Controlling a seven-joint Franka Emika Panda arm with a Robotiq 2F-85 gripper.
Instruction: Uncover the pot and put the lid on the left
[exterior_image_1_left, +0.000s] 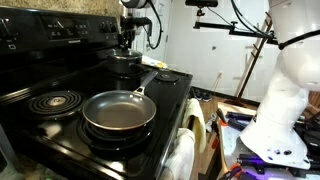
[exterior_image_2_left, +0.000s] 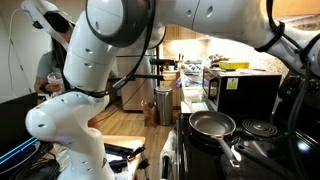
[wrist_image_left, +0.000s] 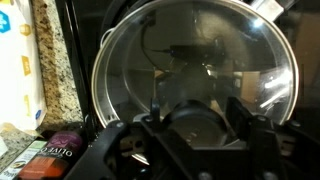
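The small dark pot (exterior_image_1_left: 125, 69) stands on the back burner of the black stove, behind the frying pan. The round glass lid (wrist_image_left: 200, 50) with a steel rim fills the wrist view and seems to rest on the pot; it shows faintly in an exterior view (exterior_image_1_left: 125, 58). My gripper (wrist_image_left: 196, 118) hangs straight down over the pot (exterior_image_1_left: 125, 47). Its two fingers are open on either side of the lid's dark knob (wrist_image_left: 195, 128). The pot's body is hidden under the lid in the wrist view.
A wide grey frying pan (exterior_image_1_left: 118, 110) (exterior_image_2_left: 212, 124) sits on the front burner. A bare spiral coil (exterior_image_1_left: 55, 101) is at the stove's left. Granite counter (wrist_image_left: 55, 70) with a white packet (wrist_image_left: 50, 155) lies beside the pot. The stove's back panel (exterior_image_1_left: 60, 25) is close behind.
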